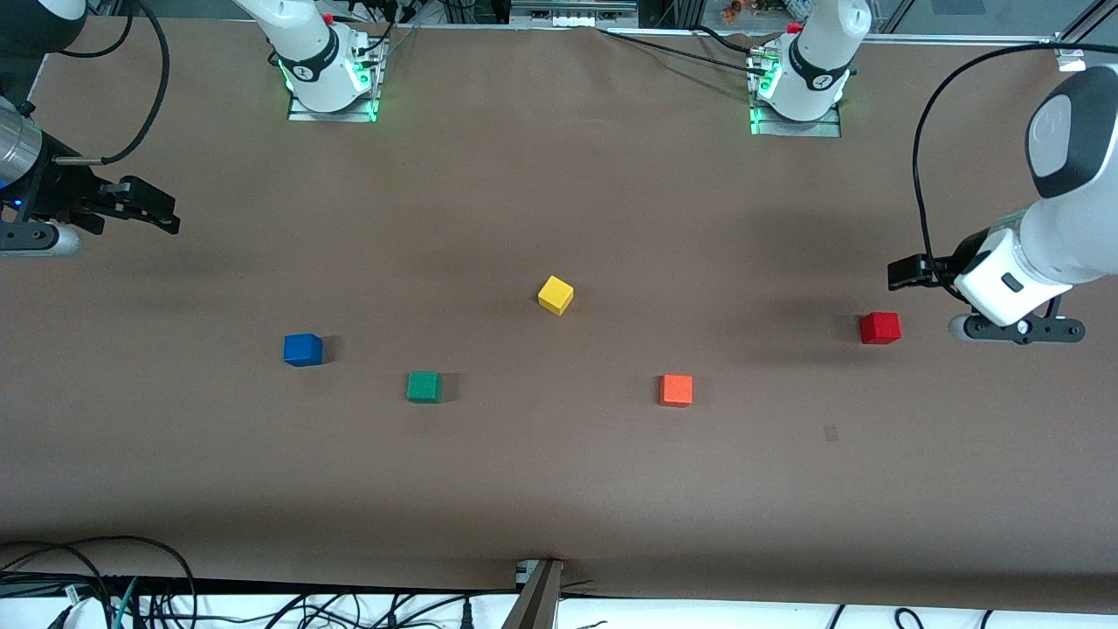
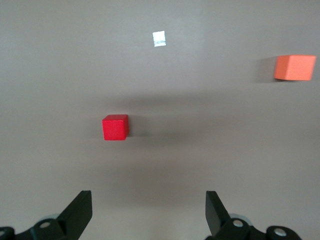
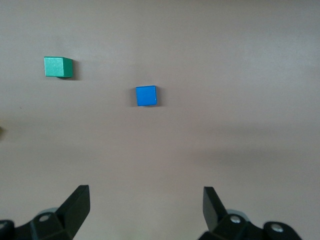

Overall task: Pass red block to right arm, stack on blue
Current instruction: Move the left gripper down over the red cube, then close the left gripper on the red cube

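1. Red block sits on the table, well toward the left arm's end from the yellow cube.
2. Left gripper hangs high above it, fingers spread wide, empty.
3. Right gripper waits wide open, up high, off to one side of the blue cube.
4. Likely light and rigid; pinch two flat opposite faces.

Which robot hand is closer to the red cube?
Left. The left gripper hovers high above the red block; the right gripper waits at the table's other end.
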Motion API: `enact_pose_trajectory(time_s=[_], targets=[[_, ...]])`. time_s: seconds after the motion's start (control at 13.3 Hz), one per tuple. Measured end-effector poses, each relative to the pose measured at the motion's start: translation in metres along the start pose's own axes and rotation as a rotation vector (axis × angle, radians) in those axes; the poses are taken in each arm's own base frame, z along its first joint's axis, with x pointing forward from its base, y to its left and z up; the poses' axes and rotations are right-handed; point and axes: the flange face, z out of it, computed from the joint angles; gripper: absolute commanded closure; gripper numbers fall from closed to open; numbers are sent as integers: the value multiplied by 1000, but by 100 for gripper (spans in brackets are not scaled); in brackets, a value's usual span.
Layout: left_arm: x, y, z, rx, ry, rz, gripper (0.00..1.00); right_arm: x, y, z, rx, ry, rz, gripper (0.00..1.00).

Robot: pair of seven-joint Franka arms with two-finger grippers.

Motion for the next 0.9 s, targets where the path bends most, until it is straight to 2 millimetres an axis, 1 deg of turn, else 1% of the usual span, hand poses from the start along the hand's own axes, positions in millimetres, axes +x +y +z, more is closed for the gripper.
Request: enact_pose_trajectory(time_s=[0.23, 0.45, 0.53, 0.68, 0.9], targets=[[31, -28, 39, 22, 33, -29, 0, 0, 0, 0, 0, 0, 0, 0], [51, -44, 95, 26, 22, -44, 0, 0, 0, 0, 0, 0, 0, 0], [53, -48, 115, 25, 23, -38, 0, 0, 0, 0, 0, 0, 0, 0], [52, -52, 152, 23, 17, 2, 0, 0, 0, 0, 0, 0, 0, 0], [39, -64, 202, 14, -4, 20, 0, 0, 0, 0, 0, 0, 0, 0]])
